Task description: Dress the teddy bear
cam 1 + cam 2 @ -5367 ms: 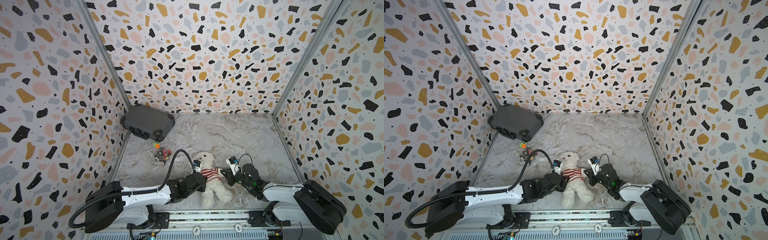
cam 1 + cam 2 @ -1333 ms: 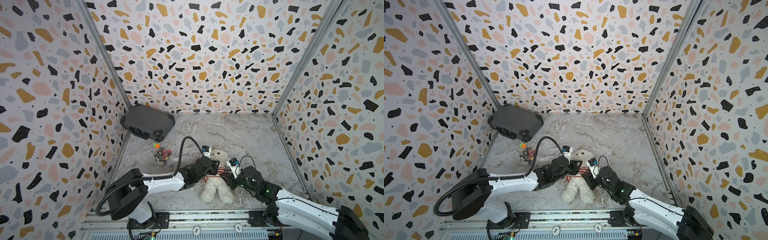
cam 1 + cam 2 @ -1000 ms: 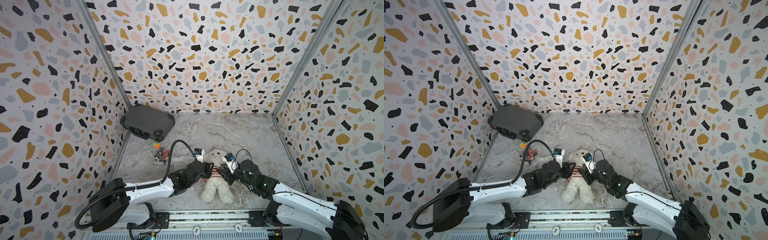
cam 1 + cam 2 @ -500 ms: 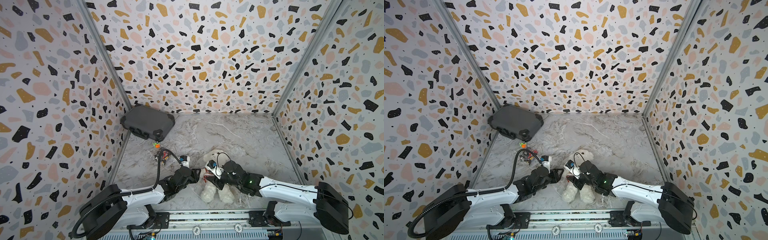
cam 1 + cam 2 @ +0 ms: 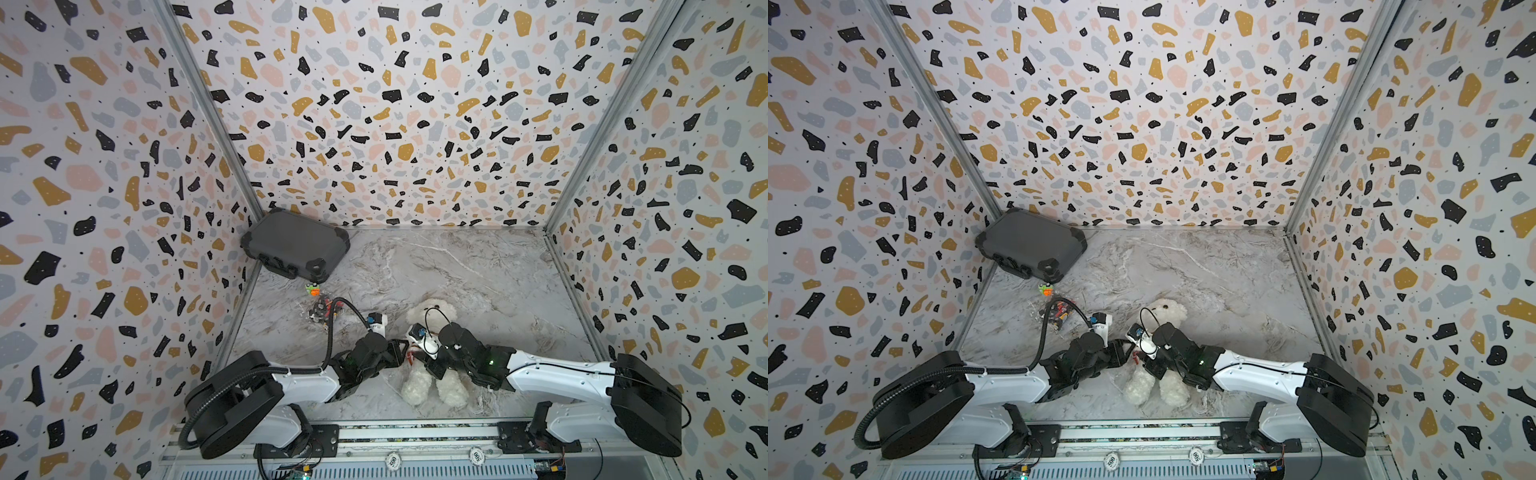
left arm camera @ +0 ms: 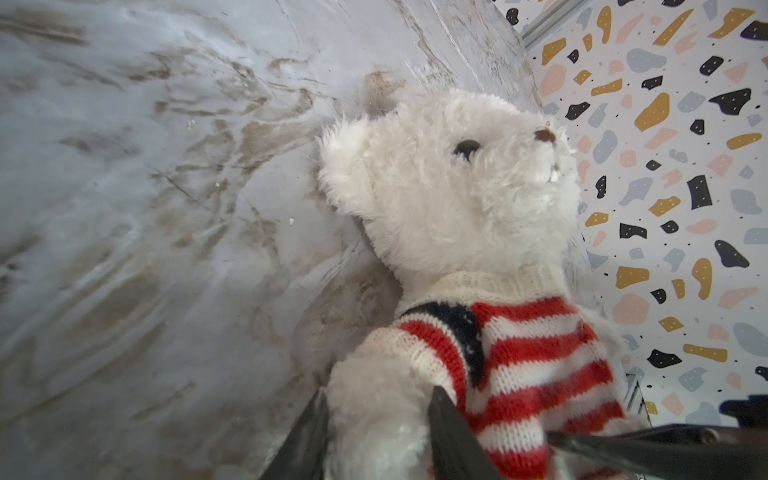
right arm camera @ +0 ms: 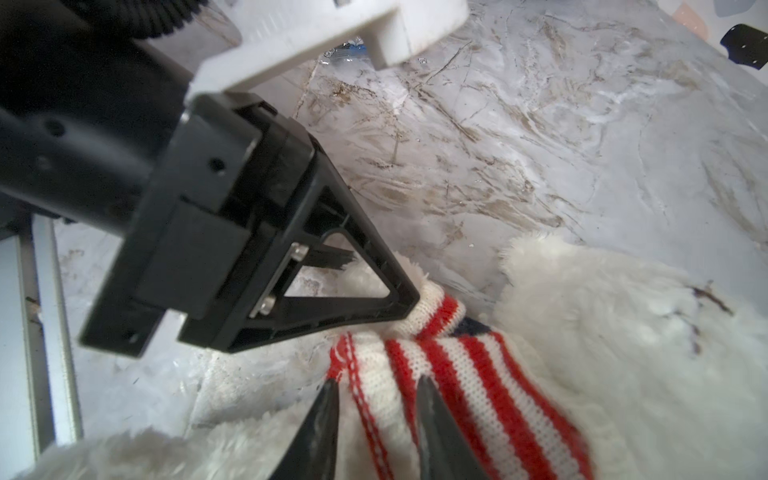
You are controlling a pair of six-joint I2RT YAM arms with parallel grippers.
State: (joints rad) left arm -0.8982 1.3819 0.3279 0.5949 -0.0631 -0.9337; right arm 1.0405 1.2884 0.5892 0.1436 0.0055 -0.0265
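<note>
Near the front of the marble table [image 5: 457, 266] the teddy bear [image 5: 430, 311] lies on its back, head toward the far wall, wearing a striped sweater [image 6: 536, 357]; the left gripper [image 6: 378, 401] is closing its narrow jaws around its arm; the right gripper [image 7: 376, 386] is closing on the sweater's hem.

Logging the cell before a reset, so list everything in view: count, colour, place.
teddy bear: one, white, lying face up at the near middle of the table
sweater: one, red-and-white striped with a navy patch, on the bear's torso
case: one, dark grey, far left corner
small toy: one, orange and green, just in front of the case
small cluttered item: one, dark with red bits, kind unclear, left of the bear
table: one, grey marble
walls: three, terrazzo-patterned
left gripper: one, black, jaws either side of the bear's arm
right gripper: one, black, jaws either side of the sweater's edge
</note>
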